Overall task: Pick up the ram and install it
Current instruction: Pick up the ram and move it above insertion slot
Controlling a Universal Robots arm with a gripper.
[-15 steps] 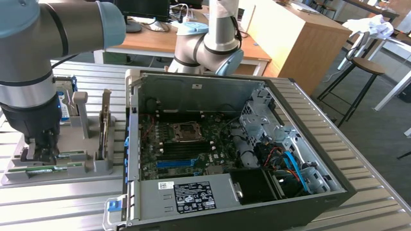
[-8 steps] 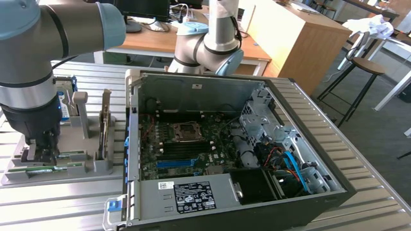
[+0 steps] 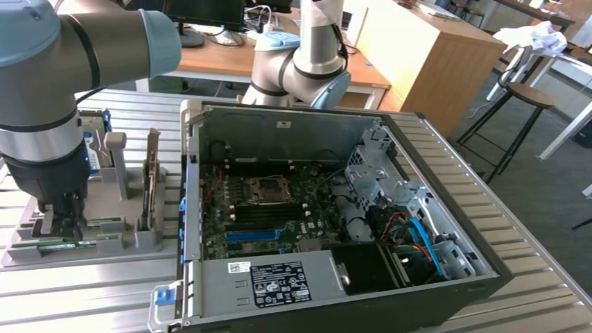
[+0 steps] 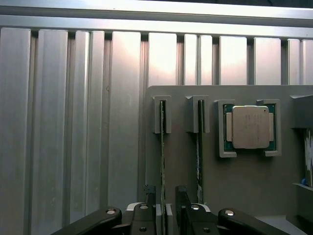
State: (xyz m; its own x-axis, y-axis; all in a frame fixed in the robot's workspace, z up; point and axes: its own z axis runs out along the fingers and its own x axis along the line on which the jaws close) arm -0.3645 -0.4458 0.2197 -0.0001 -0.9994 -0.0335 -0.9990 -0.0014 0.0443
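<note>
The ram (image 4: 162,147) stands on edge in a slot of the grey holder (image 4: 190,171), seen edge-on as a thin green strip. A second such stick (image 4: 199,152) stands in the neighbouring slot. My gripper (image 4: 165,198) is open and straddles the first stick near its middle, one finger on each side, with a small gap showing. In the exterior view my gripper (image 3: 57,232) reaches down into the holder (image 3: 138,239) at that view's left, over the green strip of the ram (image 3: 46,244).
The open computer case (image 3: 462,208) lies to the exterior view's right of the holder, its motherboard (image 3: 268,208) exposed. A square silver processor chip (image 4: 250,126) sits in the holder beside the sticks. A blue-labelled hard drive (image 3: 93,149) stands at the holder's back. A second arm (image 3: 310,62) rises behind the case.
</note>
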